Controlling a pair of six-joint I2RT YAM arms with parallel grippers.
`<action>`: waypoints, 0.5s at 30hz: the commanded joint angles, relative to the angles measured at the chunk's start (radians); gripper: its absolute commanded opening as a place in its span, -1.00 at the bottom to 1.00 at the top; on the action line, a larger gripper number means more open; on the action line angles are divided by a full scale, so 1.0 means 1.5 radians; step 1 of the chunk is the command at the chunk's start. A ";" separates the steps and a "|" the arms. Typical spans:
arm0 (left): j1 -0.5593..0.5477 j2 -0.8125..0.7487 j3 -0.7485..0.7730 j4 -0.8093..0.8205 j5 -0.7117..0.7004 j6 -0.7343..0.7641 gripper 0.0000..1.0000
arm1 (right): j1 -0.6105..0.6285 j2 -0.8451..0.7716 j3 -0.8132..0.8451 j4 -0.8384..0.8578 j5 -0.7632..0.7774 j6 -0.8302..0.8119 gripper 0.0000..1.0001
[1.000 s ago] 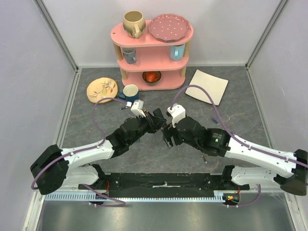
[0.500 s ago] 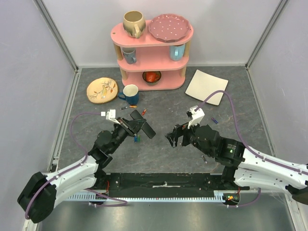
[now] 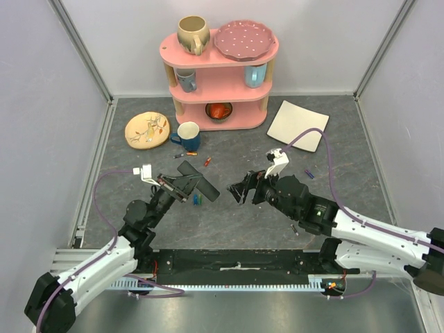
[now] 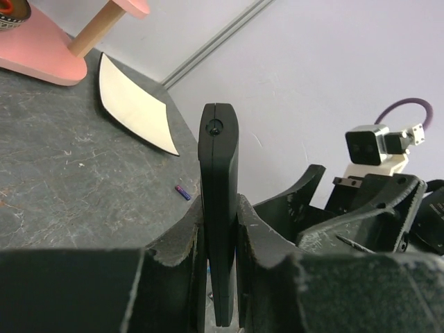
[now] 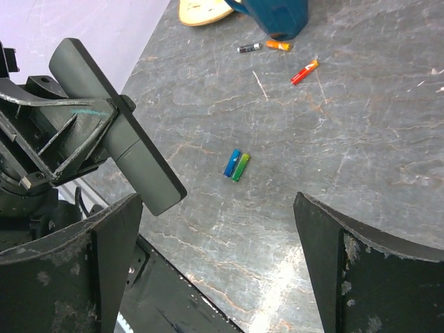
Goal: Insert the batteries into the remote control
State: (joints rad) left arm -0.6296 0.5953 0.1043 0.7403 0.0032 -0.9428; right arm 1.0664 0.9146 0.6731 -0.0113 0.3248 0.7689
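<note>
One remote is seen, pinched on edge between the pressed-in fingers of the left gripper and held clear of the table. The right gripper is spread wide and empty, facing the remote's free end across a gap. Seven batteries are counted on the table: a blue-and-green pair lying side by side near the remote's free end, a dark battery and an orange battery end to end by the blue mug, a red battery near them, a purple battery apart by the right arm, and a dark battery below the right gripper. Four mugs, three plates, one bowl and one pink shelf are counted. Print on the batteries is too small to be read. A second ago the two grippers were met at mid-table; since then the left arm has been drawn back with the remote and the right jaws have been widened.
</note>
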 commanded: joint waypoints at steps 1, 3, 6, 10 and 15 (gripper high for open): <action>0.004 0.020 -0.009 0.094 0.024 -0.004 -0.96 | -0.009 0.042 -0.009 0.073 -0.057 0.056 0.94; 0.004 0.062 -0.004 0.143 0.038 0.005 -0.96 | -0.012 0.061 -0.020 0.119 -0.094 0.068 0.93; 0.004 0.110 -0.001 0.186 0.051 -0.009 -0.96 | -0.021 0.086 -0.037 0.180 -0.149 0.103 0.95; 0.004 0.143 -0.008 0.232 0.047 -0.020 -0.96 | -0.047 0.096 -0.074 0.255 -0.198 0.149 0.95; 0.004 0.146 -0.008 0.235 0.045 -0.017 -0.96 | -0.070 0.104 -0.104 0.307 -0.240 0.165 0.95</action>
State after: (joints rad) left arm -0.6292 0.8177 0.0895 0.9882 0.0624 -0.9504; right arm 0.9783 1.0634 0.5320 0.3099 0.0498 0.9680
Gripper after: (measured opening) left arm 0.229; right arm 0.976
